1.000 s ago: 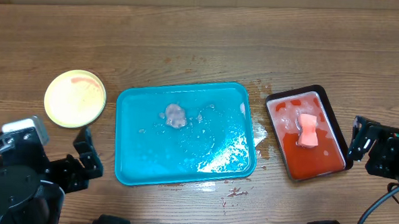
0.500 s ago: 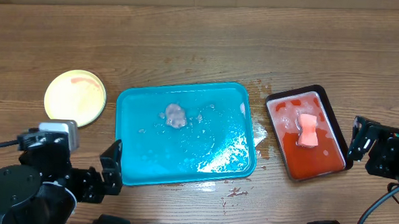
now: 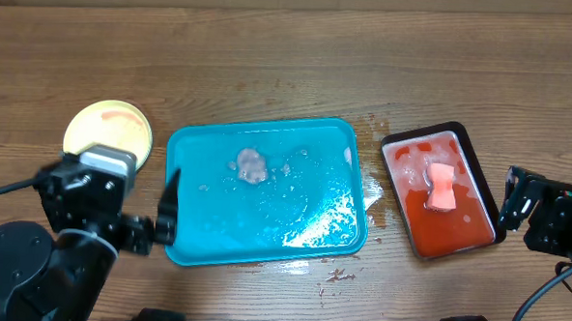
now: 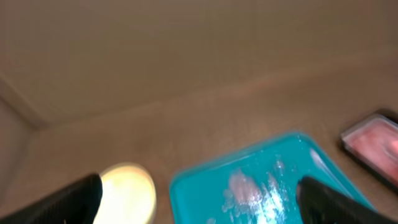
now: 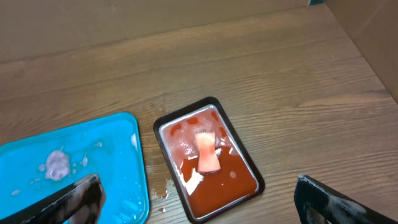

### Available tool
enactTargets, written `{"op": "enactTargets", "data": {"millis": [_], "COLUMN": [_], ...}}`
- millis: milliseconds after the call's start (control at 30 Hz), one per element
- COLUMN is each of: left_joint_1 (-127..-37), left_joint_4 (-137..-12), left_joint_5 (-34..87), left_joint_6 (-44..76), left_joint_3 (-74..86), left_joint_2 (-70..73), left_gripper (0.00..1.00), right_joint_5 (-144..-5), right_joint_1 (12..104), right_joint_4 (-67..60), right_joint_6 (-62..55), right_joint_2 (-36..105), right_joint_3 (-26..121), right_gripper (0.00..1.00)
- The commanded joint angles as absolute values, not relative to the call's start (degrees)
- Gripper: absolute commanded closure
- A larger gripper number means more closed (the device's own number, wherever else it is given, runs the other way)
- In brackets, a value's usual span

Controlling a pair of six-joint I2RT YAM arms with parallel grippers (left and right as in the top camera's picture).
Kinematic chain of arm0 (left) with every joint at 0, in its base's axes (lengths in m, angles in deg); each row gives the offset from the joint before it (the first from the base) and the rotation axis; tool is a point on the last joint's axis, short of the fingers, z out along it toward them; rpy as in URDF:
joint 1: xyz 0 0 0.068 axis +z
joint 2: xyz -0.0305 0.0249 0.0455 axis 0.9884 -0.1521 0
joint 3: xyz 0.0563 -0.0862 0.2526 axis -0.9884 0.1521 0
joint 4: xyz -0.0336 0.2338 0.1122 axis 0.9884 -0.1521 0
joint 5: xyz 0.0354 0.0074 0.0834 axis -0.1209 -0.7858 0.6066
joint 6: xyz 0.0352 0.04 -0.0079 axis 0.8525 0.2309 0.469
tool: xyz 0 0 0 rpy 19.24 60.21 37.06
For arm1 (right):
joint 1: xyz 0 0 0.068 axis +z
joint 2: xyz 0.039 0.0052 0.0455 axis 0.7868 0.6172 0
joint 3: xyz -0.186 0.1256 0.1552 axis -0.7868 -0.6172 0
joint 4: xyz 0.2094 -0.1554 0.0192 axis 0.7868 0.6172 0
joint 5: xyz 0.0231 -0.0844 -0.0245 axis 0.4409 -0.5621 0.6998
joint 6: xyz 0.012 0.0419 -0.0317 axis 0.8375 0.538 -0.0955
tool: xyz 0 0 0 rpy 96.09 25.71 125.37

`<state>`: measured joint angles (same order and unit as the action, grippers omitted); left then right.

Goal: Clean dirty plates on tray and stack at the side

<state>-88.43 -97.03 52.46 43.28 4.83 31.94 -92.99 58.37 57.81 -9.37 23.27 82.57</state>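
left gripper advanced — reaching tray

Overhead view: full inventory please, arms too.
plate: one seen, pale yellow with a red smear, left of the turquoise tray
turquoise tray: one, turquoise, table centre, wet, no plates on it
foam blob: one, pinkish grey, on the turquoise tray
black tray: one, black, holds red liquid, right of the turquoise tray
sponge: one, salmon pink, in the black tray
splashes: several, reddish, table around the turquoise tray's right end
table: one, brown wood, under everything
left pincer: one, black, open, at the turquoise tray's left edge
right pincer: one, black, open, right of the black tray
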Motion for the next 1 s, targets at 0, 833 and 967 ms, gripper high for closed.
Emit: {"op": "enactTargets", "data": {"millis": [0, 833, 967], "left_joint_1": [-83.91, -78.14, -77.79], "left_joint_4": [-86.86, -22.08, -17.42], "left_joint_5": [46.03, 31.65, 31.32], "left_joint_6": [45.2, 44.06, 44.08], "left_joint_3": [12.92, 73.62, 77.42], "left_joint_2": [37.02, 72.95, 72.95], "left_gripper": [0.0, 0.0, 0.0], "right_joint_5": [-92.77, -92.77, -92.77], "right_joint_1": [58.68, 58.68, 58.68], "right_joint_4": [57.59, 57.59, 57.59], "right_joint_6": [-8.81, -8.78, -8.81], "right_joint_2": [23.27, 23.27, 23.27], "right_joint_3": [83.27, 83.27, 83.27], "right_gripper": [0.0, 0.0, 0.0]}}
